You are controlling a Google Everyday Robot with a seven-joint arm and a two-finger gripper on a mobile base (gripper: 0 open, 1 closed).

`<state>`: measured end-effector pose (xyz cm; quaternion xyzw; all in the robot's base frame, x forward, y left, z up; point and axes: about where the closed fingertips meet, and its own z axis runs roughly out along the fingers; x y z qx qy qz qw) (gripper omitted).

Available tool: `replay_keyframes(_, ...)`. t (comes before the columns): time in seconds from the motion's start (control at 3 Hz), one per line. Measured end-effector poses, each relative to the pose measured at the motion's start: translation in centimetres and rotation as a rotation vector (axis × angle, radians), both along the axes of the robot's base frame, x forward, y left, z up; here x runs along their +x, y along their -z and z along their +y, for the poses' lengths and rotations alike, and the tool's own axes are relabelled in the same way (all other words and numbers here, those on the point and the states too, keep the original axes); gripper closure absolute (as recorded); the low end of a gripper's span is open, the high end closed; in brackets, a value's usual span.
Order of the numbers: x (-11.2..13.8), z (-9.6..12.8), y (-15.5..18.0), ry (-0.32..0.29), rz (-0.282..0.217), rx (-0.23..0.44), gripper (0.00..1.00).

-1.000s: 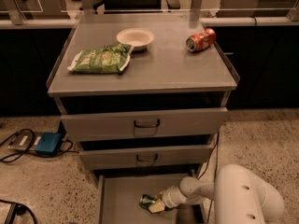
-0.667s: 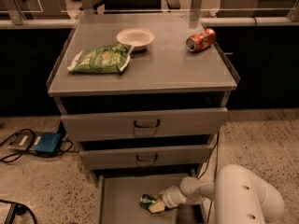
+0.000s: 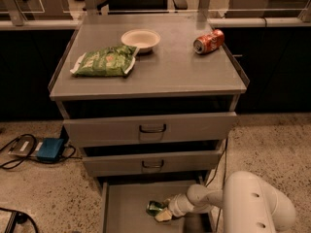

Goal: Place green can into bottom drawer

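Observation:
The green can (image 3: 155, 208) lies on the grey floor of the open bottom drawer (image 3: 126, 203), near its middle. My gripper (image 3: 162, 212) reaches in from the right, low inside the drawer, with its pale fingers (image 3: 163, 216) right at the can's right side. My white arm (image 3: 252, 208) fills the lower right corner.
On the cabinet top (image 3: 165, 74) lie a green snack bag (image 3: 103, 61), a white bowl (image 3: 140, 39) and a red can (image 3: 208, 41) on its side. The two upper drawers (image 3: 151, 128) are shut. A blue box with cables (image 3: 47, 149) sits on the floor at the left.

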<state>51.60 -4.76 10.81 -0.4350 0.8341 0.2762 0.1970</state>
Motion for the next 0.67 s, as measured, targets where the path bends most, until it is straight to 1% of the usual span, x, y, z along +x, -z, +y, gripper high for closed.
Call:
replay_keyframes(0.33, 0.00, 0.00, 0.00, 0.000, 0.000, 0.000, 0.00)
replay_keyframes(0.67, 0.00, 0.01, 0.00, 0.000, 0.000, 0.000, 0.00)
